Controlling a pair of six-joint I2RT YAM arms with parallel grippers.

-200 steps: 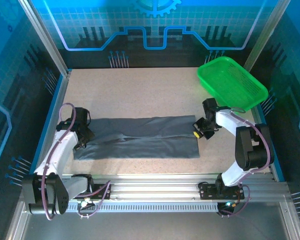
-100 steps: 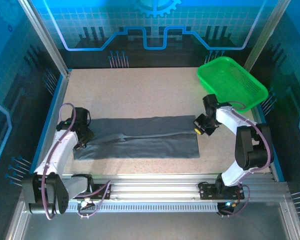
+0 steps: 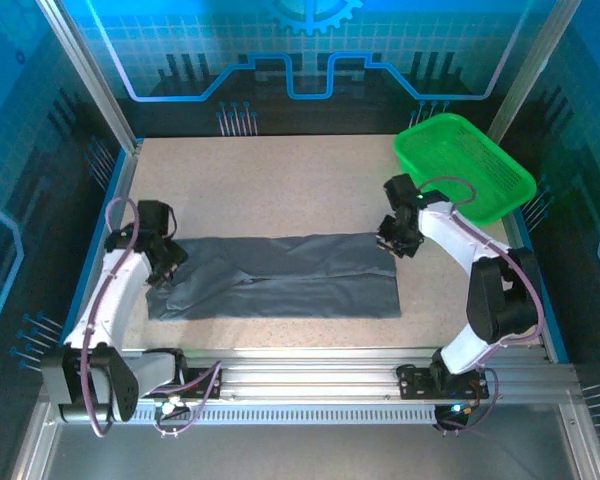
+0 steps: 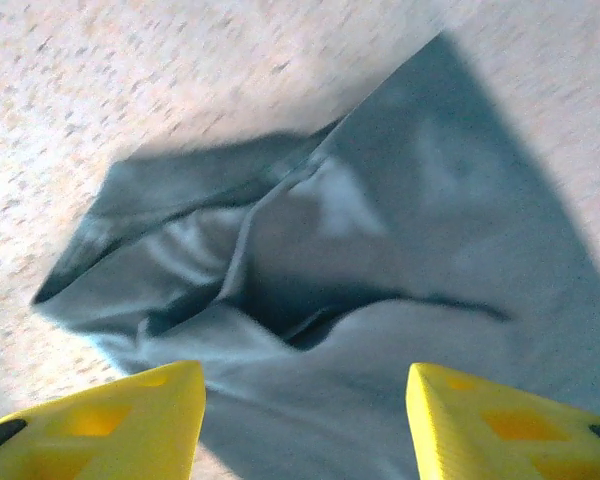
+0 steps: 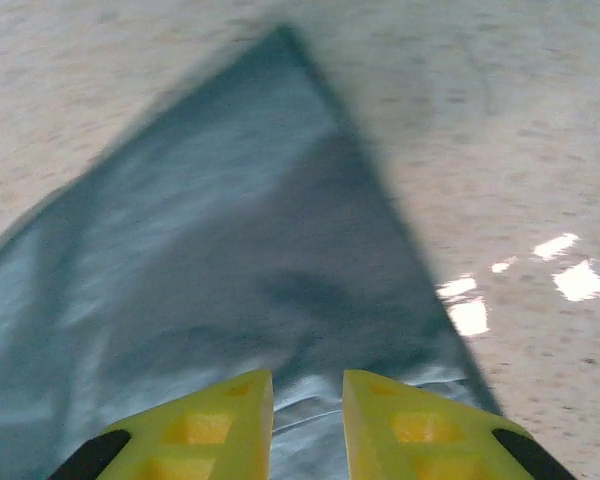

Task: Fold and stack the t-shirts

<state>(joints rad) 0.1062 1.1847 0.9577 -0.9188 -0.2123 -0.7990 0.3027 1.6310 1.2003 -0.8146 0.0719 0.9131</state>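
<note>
One t-shirt lies on the counter as a long grey band between the two arms. It looks already folded lengthwise, with the sleeves tucked in. Judging by that, the first fold is done and the crosswise folds are left. No stack has begun (I see no second shirt, and the green basket at the far right looks empty).

The left fingers are spread wide and hang over the band's left end, holding nothing. The right fingers are drawn nearly together at its far right corner. They do not pinch the cloth.

The top view gives the whole layout: band straight, near edge fairly even, an arm at each end. It hides the state of the cloth, though. The left wrist view shows the left end rumpled, with layers gaping open around a dark pocket. The right wrist view shows smooth cloth tapering to a clean corner, with a paler edge just below the fingers.
</note>
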